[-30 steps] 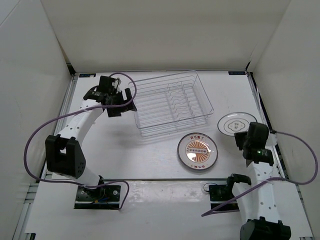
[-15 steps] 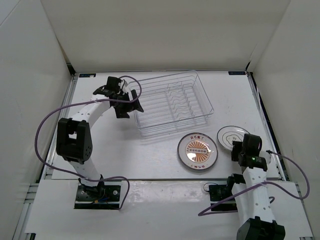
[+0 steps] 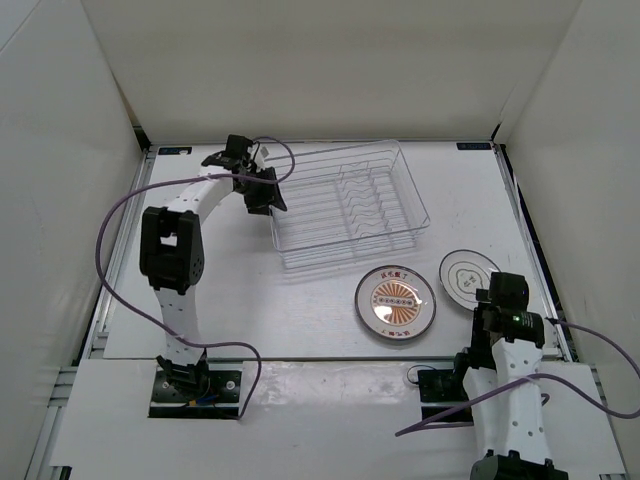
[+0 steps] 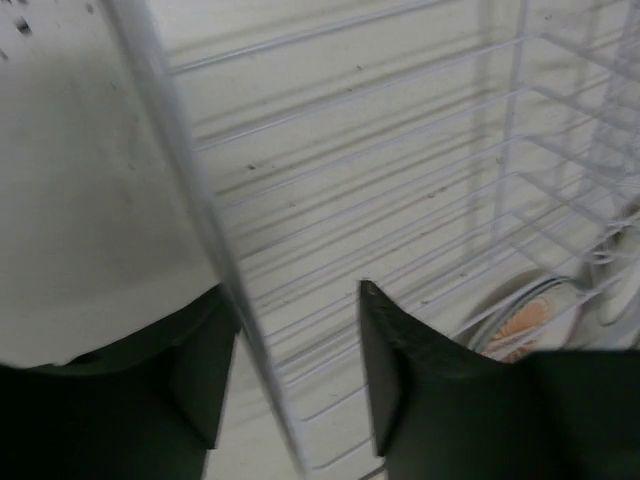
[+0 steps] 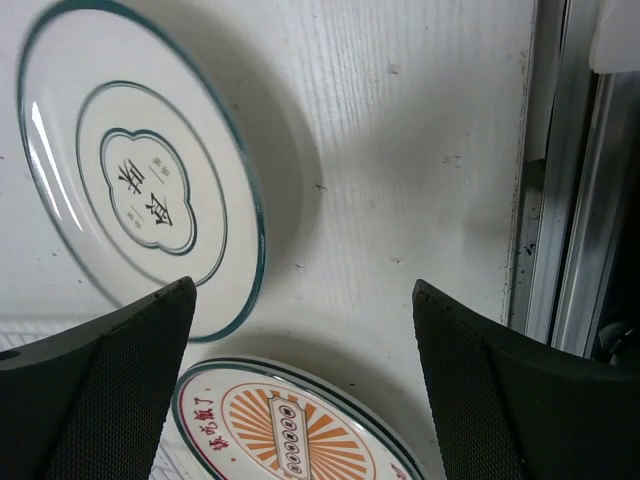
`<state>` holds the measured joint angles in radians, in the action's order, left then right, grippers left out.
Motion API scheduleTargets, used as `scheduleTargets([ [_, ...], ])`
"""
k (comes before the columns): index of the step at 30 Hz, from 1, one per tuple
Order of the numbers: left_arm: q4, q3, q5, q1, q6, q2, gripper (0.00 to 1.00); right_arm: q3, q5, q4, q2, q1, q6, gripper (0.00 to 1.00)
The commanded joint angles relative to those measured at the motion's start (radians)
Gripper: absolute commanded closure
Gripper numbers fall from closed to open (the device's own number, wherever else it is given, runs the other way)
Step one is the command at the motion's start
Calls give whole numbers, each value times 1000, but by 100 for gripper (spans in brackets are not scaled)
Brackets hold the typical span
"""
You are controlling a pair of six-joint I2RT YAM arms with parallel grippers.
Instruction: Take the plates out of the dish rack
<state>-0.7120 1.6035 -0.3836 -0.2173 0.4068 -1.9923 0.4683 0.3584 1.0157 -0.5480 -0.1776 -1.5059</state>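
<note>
The dish rack (image 3: 350, 205) stands at mid-table with no plates in it. Both plates are on the table in front of it: the orange sunburst plate (image 3: 395, 302) and, to its right, the white ringed plate (image 3: 469, 276), still tilted. My left gripper (image 3: 266, 194) is at the rack's left rim. In the left wrist view its fingers (image 4: 400, 370) straddle a rim wire (image 4: 235, 310) with a gap still showing on the wire's right side. My right gripper (image 3: 497, 300) hovers wide open just near of the white plate (image 5: 140, 180), with the orange plate (image 5: 290, 430) to its left and nothing between its fingers.
White walls enclose the table on three sides. A metal rail (image 5: 570, 200) runs along the table's right edge close to my right gripper. Through the rack wires the orange plate (image 4: 525, 320) shows faintly. Purple cables loop off both arms.
My left gripper has moved right onto the rack's left rim and its jaws have narrowed. My right gripper has opened, left the white plate on the table and drawn back toward its base.
</note>
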Motion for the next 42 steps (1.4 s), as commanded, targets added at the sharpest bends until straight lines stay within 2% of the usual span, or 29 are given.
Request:
scheduleTargets([
  [1,-36,137,-32,10,-100,-84,45,58,85,103,14,-6,16,10],
  [2,-53,226,-38,10,-129,-108,49,65,88,106,20,-5,15,10],
  [4,-67,306,-47,9,-144,-173,57,67,88,110,34,-3,16,10],
  [7,-17,375,-72,4,-155,-215,60,78,94,122,46,-3,16,10],
  [11,52,493,-92,-24,-138,-322,71,96,97,138,62,-5,18,10],
  [15,107,602,-104,-68,-80,-410,72,124,103,138,60,-5,33,10],
  [21,241,625,-51,-162,50,-485,72,191,125,121,51,-3,104,10],
  [22,259,615,-35,-177,128,-490,72,203,128,121,40,-5,133,10],
  [27,336,601,183,-186,312,-508,81,309,157,118,8,-5,332,10],
  [33,355,605,337,-185,522,-523,90,418,129,119,-50,-5,499,10],
  [36,388,607,339,-188,567,-534,91,441,123,119,-61,-6,550,10],
  [40,450,593,305,-195,543,-553,91,457,120,113,-81,-5,605,10],
  [42,488,598,246,-203,509,-563,91,467,116,109,-99,-6,618,10],
])
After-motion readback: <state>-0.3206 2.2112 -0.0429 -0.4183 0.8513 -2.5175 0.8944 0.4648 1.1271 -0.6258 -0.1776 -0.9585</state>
